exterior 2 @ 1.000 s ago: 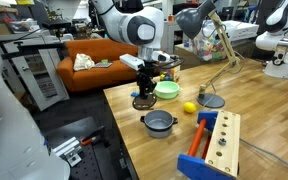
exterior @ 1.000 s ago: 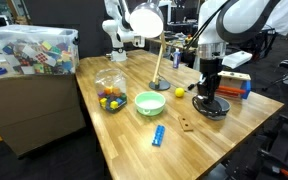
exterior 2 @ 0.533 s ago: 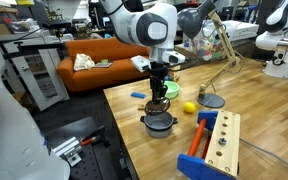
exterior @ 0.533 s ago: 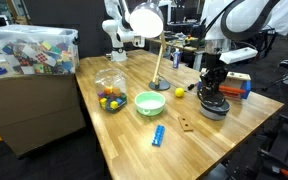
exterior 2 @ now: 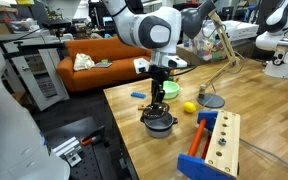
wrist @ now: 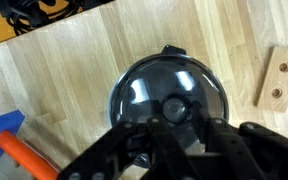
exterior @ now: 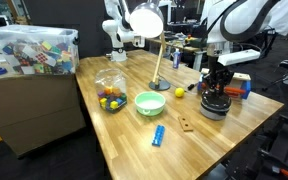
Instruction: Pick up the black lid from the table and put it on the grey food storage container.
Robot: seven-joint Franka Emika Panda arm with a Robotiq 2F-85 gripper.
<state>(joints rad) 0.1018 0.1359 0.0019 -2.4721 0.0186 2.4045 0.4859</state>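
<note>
One round black lid (wrist: 144,88), glossy, with bright reflections on top.

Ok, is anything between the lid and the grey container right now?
Nothing visible. The black lid sits directly over the grey container, with no object between them. The wooden piece lies off to the side on the table.

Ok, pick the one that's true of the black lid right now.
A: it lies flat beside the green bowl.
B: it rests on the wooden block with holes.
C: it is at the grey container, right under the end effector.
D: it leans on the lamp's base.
C: the wrist view shows the black lid centred below the end effector, which hangs over the grey container.
</note>
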